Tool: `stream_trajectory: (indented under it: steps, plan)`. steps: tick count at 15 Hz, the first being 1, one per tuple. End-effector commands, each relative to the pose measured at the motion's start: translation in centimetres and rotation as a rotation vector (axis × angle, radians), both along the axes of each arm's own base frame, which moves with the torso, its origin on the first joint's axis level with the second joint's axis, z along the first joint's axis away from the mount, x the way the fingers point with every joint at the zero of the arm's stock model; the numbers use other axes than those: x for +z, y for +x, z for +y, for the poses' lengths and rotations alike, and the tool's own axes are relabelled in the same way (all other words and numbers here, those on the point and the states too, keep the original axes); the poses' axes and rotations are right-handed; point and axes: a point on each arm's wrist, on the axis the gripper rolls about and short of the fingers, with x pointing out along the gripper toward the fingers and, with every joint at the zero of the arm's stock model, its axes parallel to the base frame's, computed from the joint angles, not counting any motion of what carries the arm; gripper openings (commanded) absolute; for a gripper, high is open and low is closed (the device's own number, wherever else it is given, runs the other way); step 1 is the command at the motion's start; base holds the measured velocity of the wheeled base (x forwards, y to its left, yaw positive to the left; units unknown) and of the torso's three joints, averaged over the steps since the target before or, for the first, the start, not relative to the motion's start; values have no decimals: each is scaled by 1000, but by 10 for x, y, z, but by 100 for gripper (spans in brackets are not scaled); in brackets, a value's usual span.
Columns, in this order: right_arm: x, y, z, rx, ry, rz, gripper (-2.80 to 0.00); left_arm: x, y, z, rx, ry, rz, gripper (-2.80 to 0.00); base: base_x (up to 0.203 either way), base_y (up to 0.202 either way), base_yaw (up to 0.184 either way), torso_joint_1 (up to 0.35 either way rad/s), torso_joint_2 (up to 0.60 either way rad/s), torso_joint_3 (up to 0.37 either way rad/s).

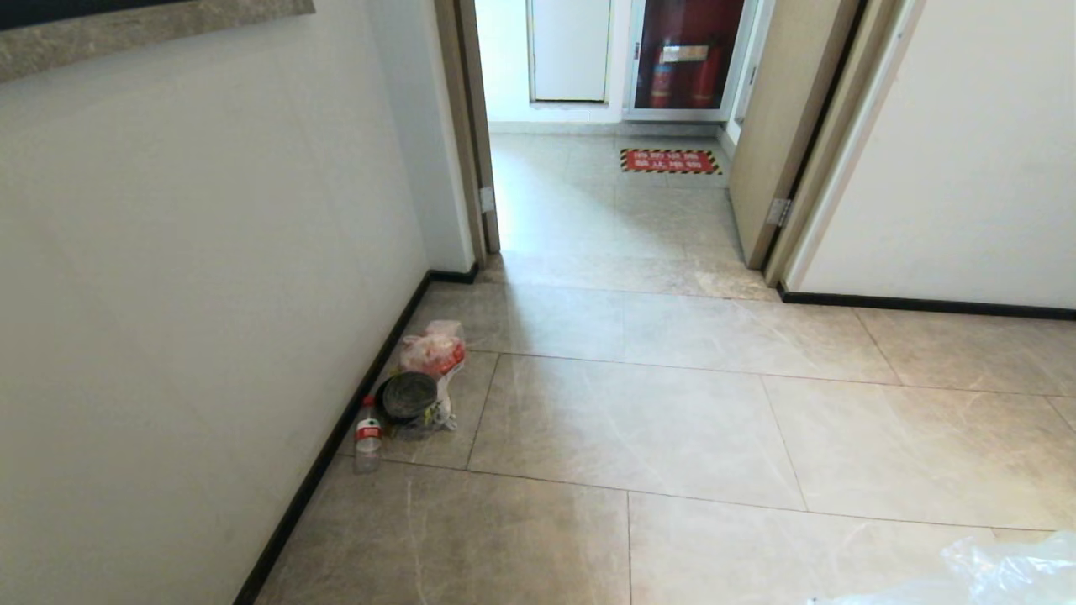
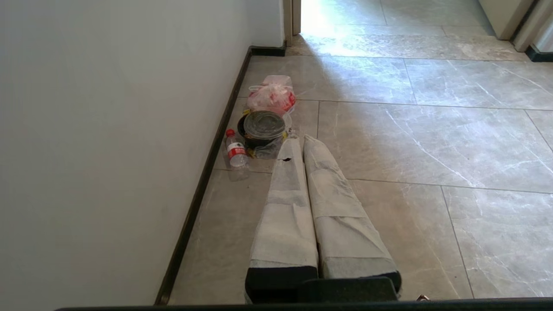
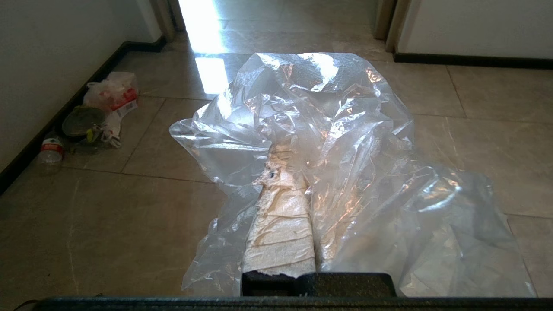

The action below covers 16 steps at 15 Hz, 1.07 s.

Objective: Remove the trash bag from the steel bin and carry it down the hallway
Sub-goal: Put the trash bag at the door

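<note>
Nearest, the right claw (image 3: 298, 172) is clamped on one trash bag (image 3: 345, 142), its clear crinkled plastic draped over the fingers above the hallway floor (image 1: 672, 420). The left claw (image 2: 298, 142) holds nothing, its two fingers pressed together. Farther off by the wall lie one bottle (image 1: 367, 434), one round container (image 1: 408, 395) and one pink bag (image 1: 434, 349). Beyond stands one open doorway (image 1: 605, 126).
</note>
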Motion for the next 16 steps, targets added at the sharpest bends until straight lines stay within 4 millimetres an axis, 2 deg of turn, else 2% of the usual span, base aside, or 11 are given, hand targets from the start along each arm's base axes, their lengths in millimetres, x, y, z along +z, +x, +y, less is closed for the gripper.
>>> stream_trajectory:
  steps: [1,9,16]
  plan:
    - [0,0,0,-1,0,1,-280,0,0,0,0,0,0,-280,0,0,0,0,0,0]
    - [0,0,0,-2,31,-1,-280,0,0,0,0,0,0,-280,0,1,-8,0,1,1]
    - [0,0,0,-2,32,-1,-280,0,0,0,0,0,0,-280,3,5,-161,3,4,1]
